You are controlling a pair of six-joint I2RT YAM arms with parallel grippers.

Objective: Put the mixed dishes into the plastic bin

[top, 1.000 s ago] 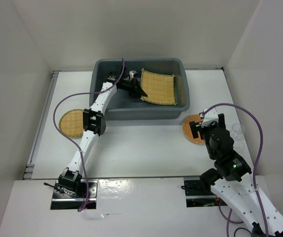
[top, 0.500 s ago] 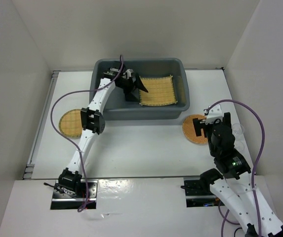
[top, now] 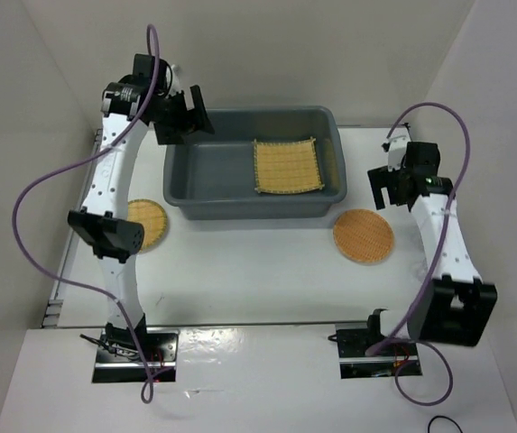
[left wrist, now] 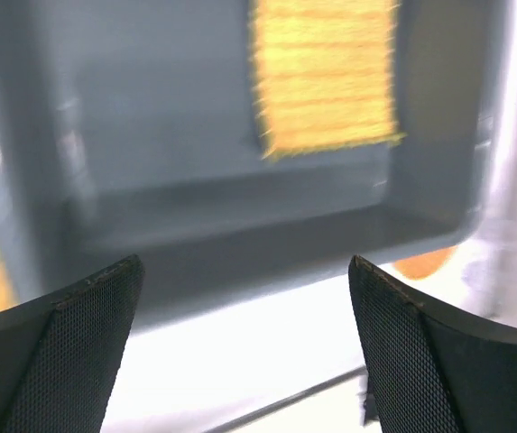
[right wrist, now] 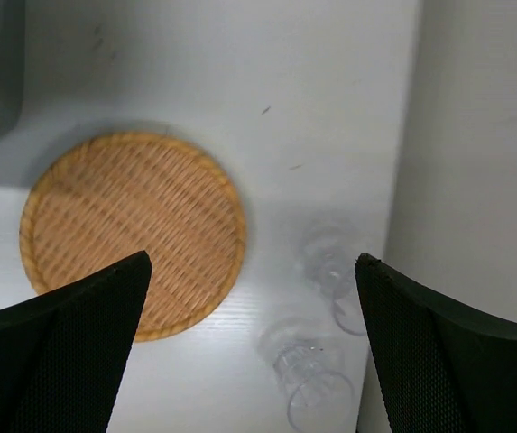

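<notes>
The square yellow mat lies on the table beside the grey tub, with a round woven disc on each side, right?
No. The top view shows the square yellow mat inside the grey tub, not beside it. The left disc and the right disc do flank the tub.

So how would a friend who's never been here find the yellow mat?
Find the dark grey plastic bin at the far side of the table. Inside, flat on its floor toward the right end, lies the yellow woven mat. It alone is square; the two woven discs are round, tan-orange and outside the bin.
</notes>
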